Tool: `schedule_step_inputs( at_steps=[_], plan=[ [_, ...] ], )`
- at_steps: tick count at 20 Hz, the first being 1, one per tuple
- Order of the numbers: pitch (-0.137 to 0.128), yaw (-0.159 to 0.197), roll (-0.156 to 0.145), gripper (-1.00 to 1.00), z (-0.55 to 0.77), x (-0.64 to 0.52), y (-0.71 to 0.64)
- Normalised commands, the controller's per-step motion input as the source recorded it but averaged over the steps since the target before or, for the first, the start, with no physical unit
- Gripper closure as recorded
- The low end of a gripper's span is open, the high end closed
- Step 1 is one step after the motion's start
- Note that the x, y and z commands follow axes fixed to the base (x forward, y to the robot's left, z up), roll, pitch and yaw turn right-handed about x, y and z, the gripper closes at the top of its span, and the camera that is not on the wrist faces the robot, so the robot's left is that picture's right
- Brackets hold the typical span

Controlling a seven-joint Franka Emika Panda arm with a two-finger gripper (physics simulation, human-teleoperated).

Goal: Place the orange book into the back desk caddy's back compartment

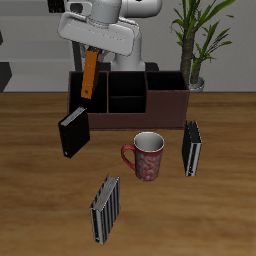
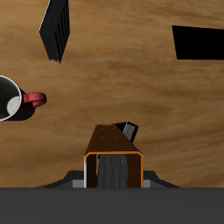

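From the front, the arm's gripper hangs over the back of the table with the orange book clamped in it, the book hanging upright and slightly tilted, clear of the wood. Its lower end dips in front of one end of the back desk caddy, a wide dark brown box with upright partitions; the back compartment runs along the caddy's far side, and the book is not in it. Just in front of that same end of the caddy a black book stands upright on the table. Nearer the middle sits a red mug with a pale inside. A black-and-white striped book stands beside the mug, and a second striped book stands close to the table's front edge. A potted plant rises behind the caddy.

Looking down from the wrist, the orange book fills the space between the fingers, its orange cover wrapping a dark core, held tight. Below it lies the bare wooden table. The mug shows at the edge with its red handle, the black book stands apart from it, and a flat black rectangle lies farther off; I cannot tell what it is.
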Motion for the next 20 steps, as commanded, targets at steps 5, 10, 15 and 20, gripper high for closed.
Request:
schedule_step_inputs(
  at_steps=[5, 10, 15, 20],
  plan=[
    [-0.002, 0.067, 0.052, 1.00, 0.06, -0.26, 0.21],
    [0.046, 0.098, 0.061, 1.00, -0.04, -0.26, 0.19],
    [0.012, 0.132, 0.057, 1.00, -0.02, -0.31, 0.24],
    [0.017, 0.078, 0.035, 1.00, 0.00, -0.22, 0.15]
  ],
)
